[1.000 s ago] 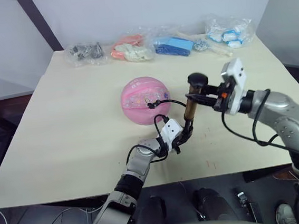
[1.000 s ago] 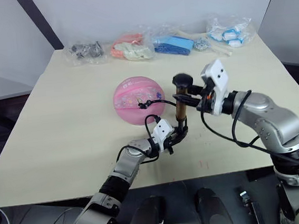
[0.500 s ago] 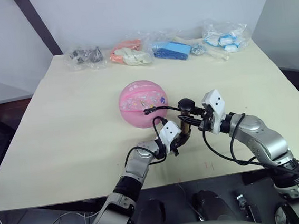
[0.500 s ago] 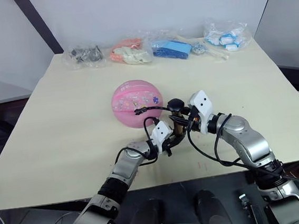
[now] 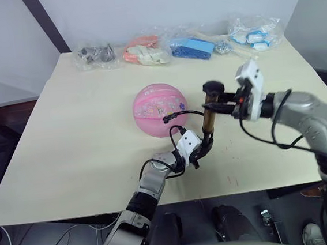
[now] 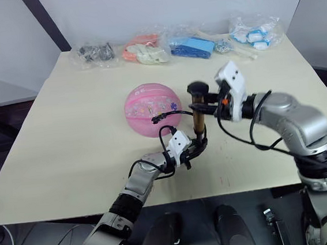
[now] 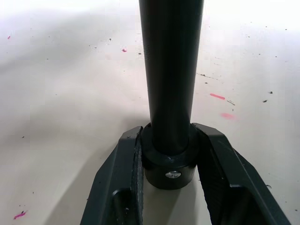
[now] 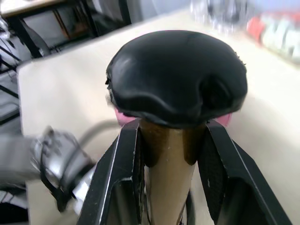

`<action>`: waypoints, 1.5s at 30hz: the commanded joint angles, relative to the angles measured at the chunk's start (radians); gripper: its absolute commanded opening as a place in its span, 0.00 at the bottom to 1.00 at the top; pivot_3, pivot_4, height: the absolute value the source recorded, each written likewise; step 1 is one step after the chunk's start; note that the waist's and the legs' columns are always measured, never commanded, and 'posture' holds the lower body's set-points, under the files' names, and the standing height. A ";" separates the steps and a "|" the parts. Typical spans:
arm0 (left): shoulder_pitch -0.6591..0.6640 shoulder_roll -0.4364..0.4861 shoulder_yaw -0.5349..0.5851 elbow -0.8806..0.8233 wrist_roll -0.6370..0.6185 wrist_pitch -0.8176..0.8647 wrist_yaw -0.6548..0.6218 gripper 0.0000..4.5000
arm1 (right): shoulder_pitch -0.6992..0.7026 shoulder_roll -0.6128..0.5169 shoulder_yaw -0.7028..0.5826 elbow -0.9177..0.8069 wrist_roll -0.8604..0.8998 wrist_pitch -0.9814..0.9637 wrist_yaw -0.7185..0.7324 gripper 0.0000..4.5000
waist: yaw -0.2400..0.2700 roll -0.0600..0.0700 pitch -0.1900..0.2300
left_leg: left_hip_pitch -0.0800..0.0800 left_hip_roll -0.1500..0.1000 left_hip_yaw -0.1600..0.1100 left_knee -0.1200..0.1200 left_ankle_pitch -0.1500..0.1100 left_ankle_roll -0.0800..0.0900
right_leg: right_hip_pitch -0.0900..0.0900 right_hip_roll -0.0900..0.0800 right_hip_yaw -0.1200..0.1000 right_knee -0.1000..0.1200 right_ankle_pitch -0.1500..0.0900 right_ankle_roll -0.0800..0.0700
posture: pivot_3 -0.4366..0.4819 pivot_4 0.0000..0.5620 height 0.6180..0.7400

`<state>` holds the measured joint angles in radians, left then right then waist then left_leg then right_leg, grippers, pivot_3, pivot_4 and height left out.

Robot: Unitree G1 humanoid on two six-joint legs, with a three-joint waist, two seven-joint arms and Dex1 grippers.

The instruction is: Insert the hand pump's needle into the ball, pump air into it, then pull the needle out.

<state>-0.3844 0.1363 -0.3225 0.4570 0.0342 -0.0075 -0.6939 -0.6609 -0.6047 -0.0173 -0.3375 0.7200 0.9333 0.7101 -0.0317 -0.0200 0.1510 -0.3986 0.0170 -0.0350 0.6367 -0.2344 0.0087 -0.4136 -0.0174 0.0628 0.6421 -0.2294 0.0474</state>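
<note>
Left eye view, centre of frame: the ball (image 5: 159,108), pink with small printed pictures, resting on the pale table (image 5: 72,137). Just right of it, the hand pump (image 5: 208,121) stands upright, its foot on the tabletop, black T-handle uppermost. A thin black hose (image 5: 180,118) loops from the pump to the ball's right face; the needle itself is too small to make out. Lower centre: left gripper (image 5: 205,145), fingers clamped on the pump's black base collar; left wrist view confirms both pads pressed against the collar (image 7: 169,159). Right of centre: right gripper (image 5: 223,106), fingers closed on the bronze tube directly beneath the handle, as right wrist view shows (image 8: 176,154). Top of frame, along the table's far edge: a row of clear bags (image 5: 145,52) holding grey, orange-pink, blue and white items.
</note>
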 commanded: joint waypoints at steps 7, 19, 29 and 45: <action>0.043 0.020 -0.014 0.052 0.023 0.030 -0.003 0.24 | -0.123 -0.059 -0.142 -0.075 0.102 0.046 -0.072 0.22 | -0.001 0.000 0.001 | 0.000 0.000 0.000 0.000 0.000 0.000 | 0.000 0.000 0.000 0.000 0.000 0.000 | 0.48 0.27 1.00; 0.057 0.023 -0.013 0.036 0.023 0.033 0.003 0.24 | 0.210 0.019 0.119 -0.017 -0.085 -0.146 -0.049 0.22 | -0.008 -0.005 -0.006 | 0.006 0.002 0.000 0.000 0.000 0.000 | 0.005 0.001 0.000 0.000 -0.001 0.001 | 0.48 0.27 1.00; 0.062 0.027 -0.009 0.022 0.020 0.044 0.004 0.24 | 0.383 0.149 0.328 0.202 -0.308 -0.355 -0.002 0.22 | -0.012 -0.007 -0.015 | 0.017 0.004 0.003 -0.003 0.000 0.000 | 0.011 0.004 0.002 0.001 -0.003 -0.003 | 0.48 0.27 1.00; 0.054 0.022 -0.008 0.037 0.019 0.046 0.005 0.24 | 0.068 -0.001 -0.041 -0.034 -0.041 -0.139 0.013 0.22 | -0.002 0.002 -0.004 | 0.004 0.001 0.001 -0.001 0.000 0.000 | 0.003 0.001 0.001 0.000 -0.001 0.000 | 0.48 0.27 1.00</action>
<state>-0.3681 0.1404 -0.3223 0.4414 0.0339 0.0024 -0.6889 -0.4992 -0.5727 0.0801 -0.2883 0.6078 0.7687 0.7434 -0.0333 -0.0178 0.1473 -0.3973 0.0182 -0.0344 0.6370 -0.2344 0.0087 -0.4128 -0.0161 0.0635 0.6424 -0.2299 0.0483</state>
